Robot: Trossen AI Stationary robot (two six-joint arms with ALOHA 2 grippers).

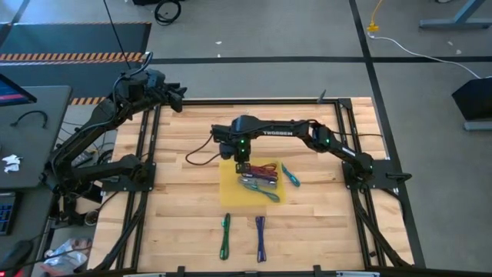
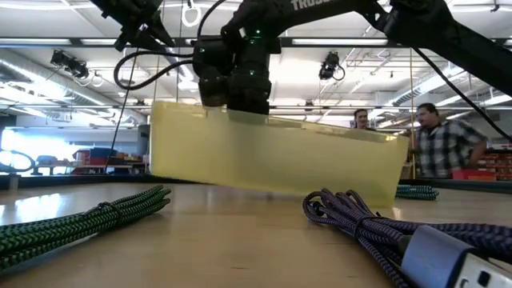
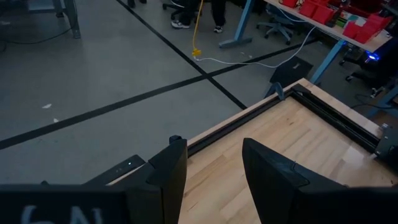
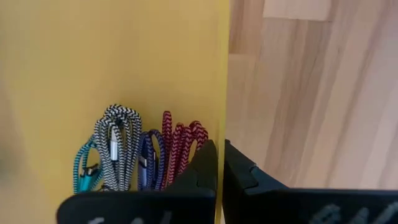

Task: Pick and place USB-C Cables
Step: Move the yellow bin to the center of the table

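Observation:
A shallow yellow bin (image 1: 231, 192) sits mid-table with several USB-C cables (image 1: 257, 178) in it; the right wrist view shows them as teal, grey, purple and red bundles (image 4: 143, 155). Three more cables lie on the wood: a teal one (image 1: 290, 175) right of the bin, and a green one (image 1: 225, 235) and a purple one (image 1: 260, 237) near the front edge. My right gripper (image 1: 242, 165) is at the bin's far wall, shut on it. My left gripper (image 1: 178, 96) waits open at the far left corner, above the frame rail. My right gripper (image 4: 221, 165) pinches the bin's far wall (image 4: 224, 124), one finger (image 4: 205, 168) inside the bin and one (image 4: 242, 174) outside. It comes from above, pointing down, near the wall's left end. In the low view the bin (image 2: 272, 160) hangs tilted, left side higher.
Black frame rails (image 1: 338, 104) border the wooden table. In the low view the green cable (image 2: 88, 220) and purple cable (image 2: 376, 228) lie close to the camera, the teal one (image 2: 416, 192) beside the bin. Two people stand in the room behind the table.

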